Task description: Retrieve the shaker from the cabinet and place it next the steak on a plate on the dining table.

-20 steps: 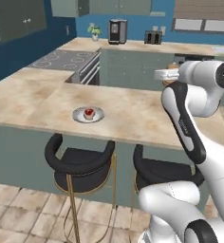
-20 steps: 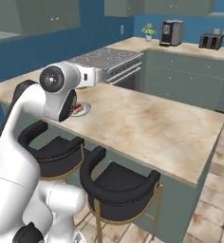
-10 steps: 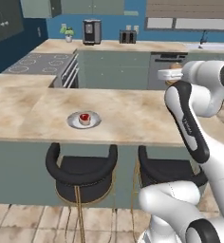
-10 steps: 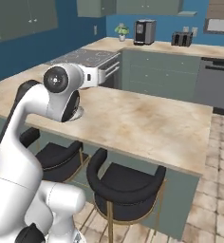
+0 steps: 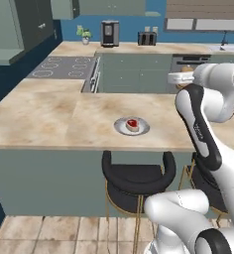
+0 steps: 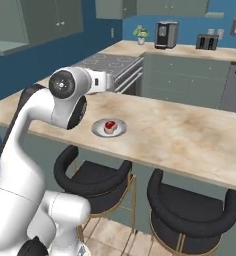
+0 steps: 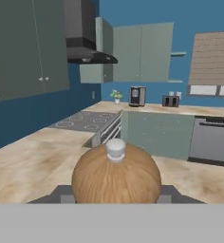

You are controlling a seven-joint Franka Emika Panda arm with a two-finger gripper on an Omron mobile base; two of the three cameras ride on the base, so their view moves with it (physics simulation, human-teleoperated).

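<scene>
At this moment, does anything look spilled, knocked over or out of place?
Nothing stands out. The plate sits flat on the dining table with the steak on it, and the tool is shut on the shaker, carried above the table.

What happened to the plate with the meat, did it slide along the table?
No. The plate with the steak sits above the same black stool, near the dining table front edge, as before. The camera drove sideways, not the plate.
</scene>
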